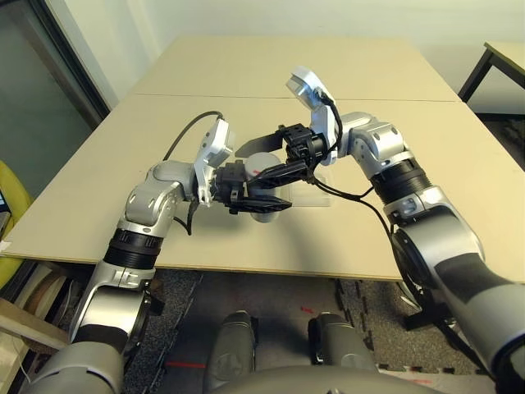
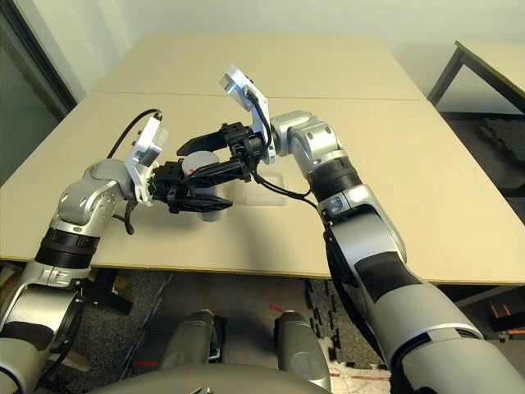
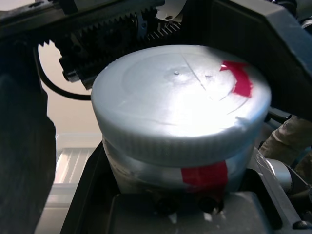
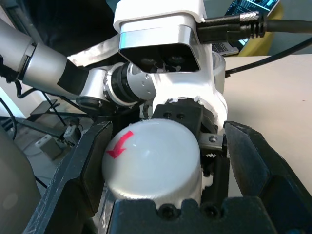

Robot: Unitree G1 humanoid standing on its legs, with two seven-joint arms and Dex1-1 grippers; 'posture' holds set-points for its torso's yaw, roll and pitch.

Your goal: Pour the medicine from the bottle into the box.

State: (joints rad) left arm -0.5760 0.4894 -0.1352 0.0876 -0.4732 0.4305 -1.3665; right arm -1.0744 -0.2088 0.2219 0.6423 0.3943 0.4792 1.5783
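The grey-white bottle (image 1: 264, 209) hangs roughly upright above the table's near middle, with my left gripper (image 1: 253, 199) shut on its body. A red band (image 3: 204, 174) shows under its ribbed grey cap (image 3: 180, 107), which sits on the bottle and carries a red arrow mark (image 4: 118, 145). My right gripper (image 1: 250, 162) reaches in from the right and stands open around the cap, one finger (image 4: 90, 165) close against it and the other finger (image 4: 253, 161) apart from it. The clear box (image 2: 267, 187) lies flat on the table just right of the bottle, under my right wrist.
Two tan tables (image 1: 123, 164) meet at a seam behind the arms. A further table with a dark leg (image 1: 480, 70) stands at the back right. Black cables (image 1: 361, 201) hang from my right wrist over the box.
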